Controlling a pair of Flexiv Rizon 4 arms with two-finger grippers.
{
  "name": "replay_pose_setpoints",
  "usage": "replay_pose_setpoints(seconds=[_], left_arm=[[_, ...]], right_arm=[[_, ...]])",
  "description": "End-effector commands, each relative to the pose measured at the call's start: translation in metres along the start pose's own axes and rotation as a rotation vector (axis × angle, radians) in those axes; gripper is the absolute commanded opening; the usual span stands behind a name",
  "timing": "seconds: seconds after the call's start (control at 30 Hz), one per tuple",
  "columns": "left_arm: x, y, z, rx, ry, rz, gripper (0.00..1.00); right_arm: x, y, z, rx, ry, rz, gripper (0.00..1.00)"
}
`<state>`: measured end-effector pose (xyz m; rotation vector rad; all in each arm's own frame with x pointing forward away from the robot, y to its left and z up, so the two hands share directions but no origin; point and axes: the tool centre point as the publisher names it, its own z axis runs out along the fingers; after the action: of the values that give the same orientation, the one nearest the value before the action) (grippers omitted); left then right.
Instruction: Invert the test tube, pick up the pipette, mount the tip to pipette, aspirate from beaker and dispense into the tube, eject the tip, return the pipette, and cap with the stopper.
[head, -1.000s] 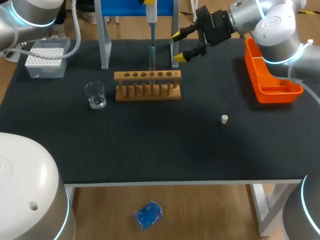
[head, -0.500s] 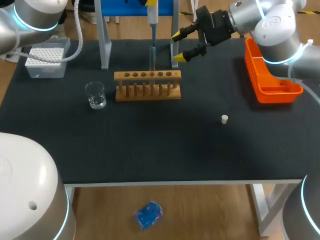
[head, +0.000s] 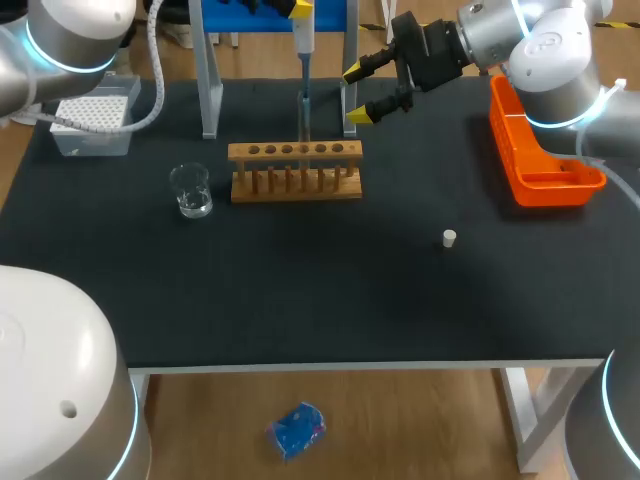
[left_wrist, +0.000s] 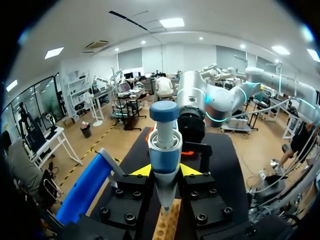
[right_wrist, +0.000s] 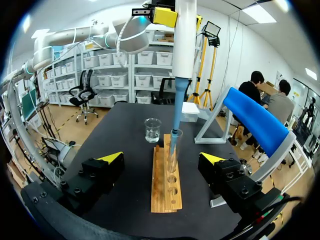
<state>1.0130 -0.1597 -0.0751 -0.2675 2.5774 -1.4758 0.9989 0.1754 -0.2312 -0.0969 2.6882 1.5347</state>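
My left gripper is shut on the blue and white pipette and holds it upright above the wooden rack. In the head view the pipette hangs over the rack's middle. Its tip reaches the mouth of a clear test tube that stands upright in the rack. My right gripper is open just behind the rack's right end, with nothing between its fingers. In its own view the right gripper straddles the rack's near end. The glass beaker stands left of the rack. A small white stopper lies on the mat to the right.
The tip box sits at the back left, partly under my left arm. An orange tray is at the right edge. A grey and blue stand rises behind the rack.
My left arm's elbow has shifted slightly over the tip box. The pipette, the tube and the right gripper stay where they were.
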Motion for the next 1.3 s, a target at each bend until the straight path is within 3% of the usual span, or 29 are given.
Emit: replay_pose_setpoints(seconds=[0.03,1.3], left_arm=[[0.002,0.000,-0.001,-0.003,-0.005,0.000,0.00],[-0.007,0.006,-0.001,0.004,-0.023,-0.007,0.00]], right_arm=[[0.000,0.000,0.000,0.000,0.000,-0.001,1.00],[0.000,0.000,0.000,0.000,0.000,-0.001,1.00]])
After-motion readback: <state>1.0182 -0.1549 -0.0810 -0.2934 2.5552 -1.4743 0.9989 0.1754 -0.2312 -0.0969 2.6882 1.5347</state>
